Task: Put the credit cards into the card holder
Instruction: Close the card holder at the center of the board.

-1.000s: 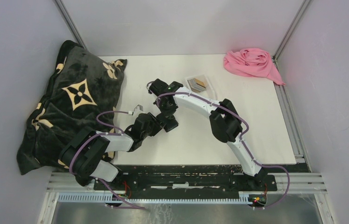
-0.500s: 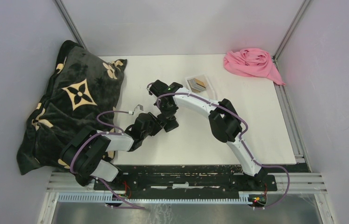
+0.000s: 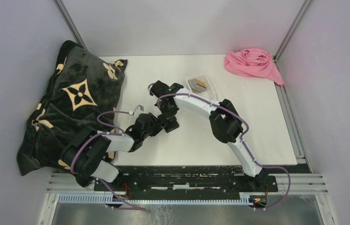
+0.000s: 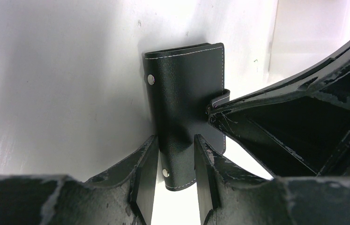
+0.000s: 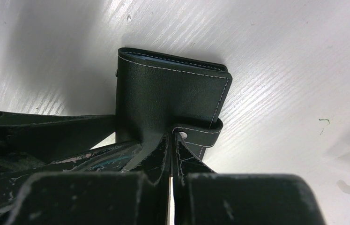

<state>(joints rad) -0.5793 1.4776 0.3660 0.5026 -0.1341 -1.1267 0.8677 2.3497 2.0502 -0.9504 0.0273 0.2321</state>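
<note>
Nothing shifts over the last 1 second: left hand point(image 4: 175, 143) clamps the card holder point(image 4: 187, 79), closed on the tabletop point(image 4: 60, 93); right hand point(image 5: 170, 137) clenched at its snap strap point(image 5: 201, 132) (actual grip unclear). Opening stalls; 0 credit cards in.

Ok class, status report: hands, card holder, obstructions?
Left hand clamps card holder. Right hand shut on its strap. Credit cards in tray beyond. No obstruction seen.
</note>
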